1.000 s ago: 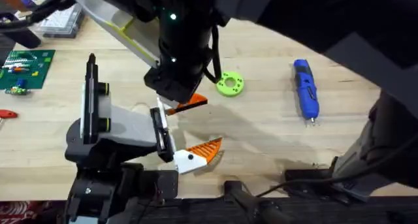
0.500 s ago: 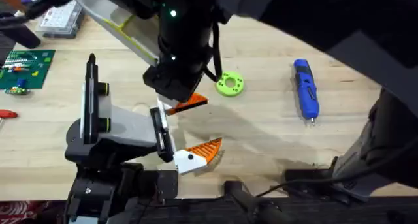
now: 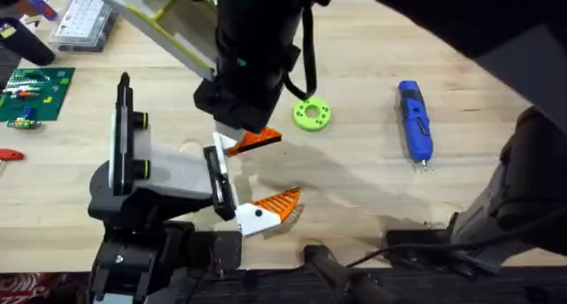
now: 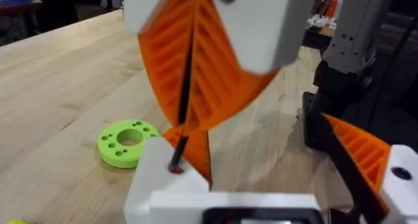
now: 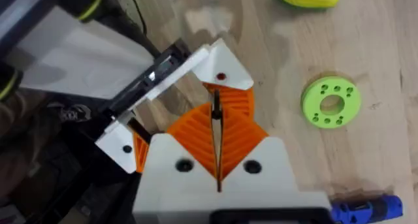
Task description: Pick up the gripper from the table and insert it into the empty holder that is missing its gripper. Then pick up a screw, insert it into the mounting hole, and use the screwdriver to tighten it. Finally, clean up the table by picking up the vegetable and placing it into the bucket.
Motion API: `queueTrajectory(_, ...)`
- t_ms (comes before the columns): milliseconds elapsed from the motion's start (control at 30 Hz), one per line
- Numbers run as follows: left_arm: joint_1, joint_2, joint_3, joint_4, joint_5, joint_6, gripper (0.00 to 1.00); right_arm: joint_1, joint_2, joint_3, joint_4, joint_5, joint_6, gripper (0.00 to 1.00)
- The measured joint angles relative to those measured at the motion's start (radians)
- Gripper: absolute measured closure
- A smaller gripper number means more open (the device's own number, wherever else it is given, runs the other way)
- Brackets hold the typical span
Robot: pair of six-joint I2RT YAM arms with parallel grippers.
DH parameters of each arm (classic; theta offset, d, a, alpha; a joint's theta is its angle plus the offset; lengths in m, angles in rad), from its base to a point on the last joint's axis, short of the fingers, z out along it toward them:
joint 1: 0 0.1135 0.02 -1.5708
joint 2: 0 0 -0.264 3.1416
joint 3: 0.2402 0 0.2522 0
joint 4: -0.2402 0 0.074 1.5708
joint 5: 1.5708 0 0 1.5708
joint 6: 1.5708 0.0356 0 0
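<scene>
Right gripper (image 5: 215, 129) is seen w/ pads nearly closed, clamped on the gripper (image 3: 259, 139), whose whitish base end is placed at the holder (image 3: 215, 165). Screwdriver (image 3: 415, 121) is left well apart on table (image 3: 354, 189).

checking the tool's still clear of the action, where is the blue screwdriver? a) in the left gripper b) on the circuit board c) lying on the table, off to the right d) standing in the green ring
c: the screwdriver lies flat on the bare table, right of the green ring, untouched.
</scene>
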Motion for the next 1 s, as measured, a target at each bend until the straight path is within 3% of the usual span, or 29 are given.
queueTrajectory(1000,0.0,0.0,0.0,0.0,-0.001,0.0,0.018,-0.014,0.067,0.002,-0.013,0.0,-0.062,0.997)
